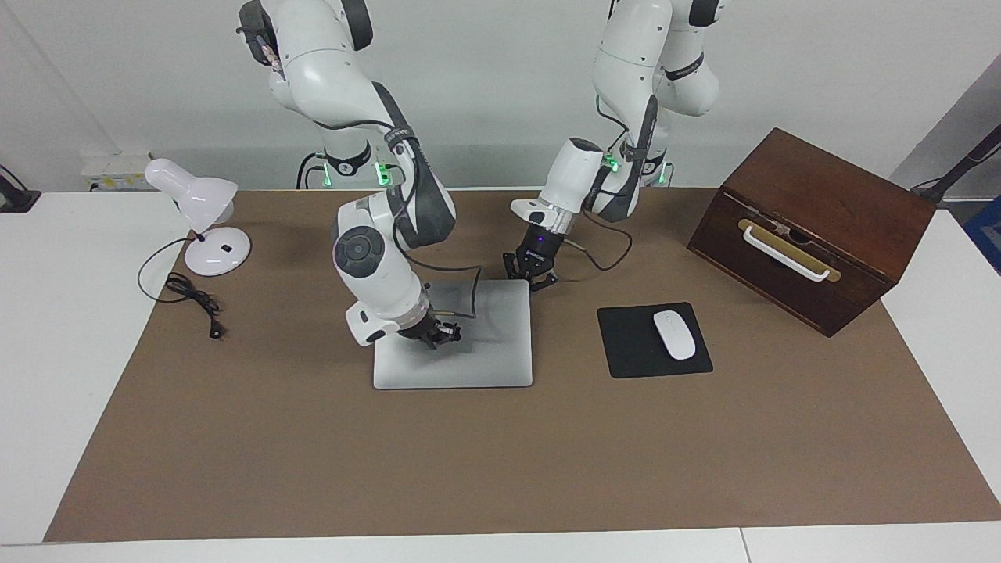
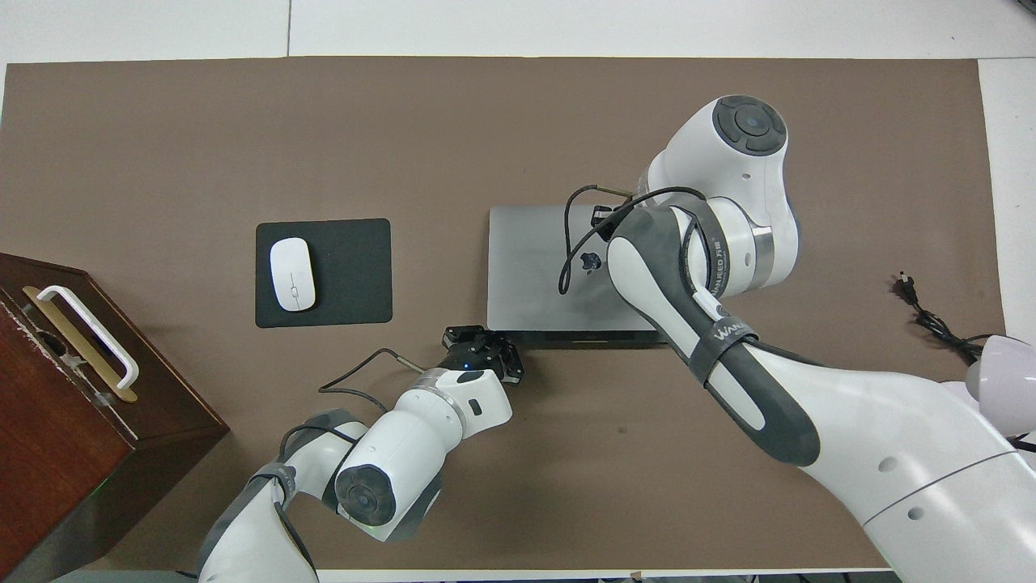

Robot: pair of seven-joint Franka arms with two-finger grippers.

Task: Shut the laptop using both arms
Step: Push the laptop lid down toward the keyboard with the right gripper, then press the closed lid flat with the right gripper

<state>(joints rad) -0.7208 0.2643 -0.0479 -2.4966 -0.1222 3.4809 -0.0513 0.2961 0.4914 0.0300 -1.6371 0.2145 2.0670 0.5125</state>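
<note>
The silver-grey laptop (image 1: pixel 485 344) (image 2: pixel 526 275) lies in the middle of the brown mat. Its lid is down on the base with the apple logo (image 2: pixel 589 261) facing up. In the overhead view a thin dark line runs along the edge nearest the robots. My right gripper (image 1: pixel 439 336) is shut and rests on the lid near its middle. In the overhead view the right forearm mostly hides it. My left gripper (image 1: pixel 533 277) (image 2: pixel 495 356) is shut, holds nothing, and sits at the laptop's corner nearest the robots, toward the left arm's end.
A black mouse pad (image 1: pixel 626 348) (image 2: pixel 356 275) with a white mouse (image 1: pixel 674 335) lies beside the laptop toward the left arm's end. A brown wooden box (image 1: pixel 813 227) with a white handle stands past the pad. A white desk lamp (image 1: pixel 199 211) and its cable (image 1: pixel 191 297) sit at the right arm's end.
</note>
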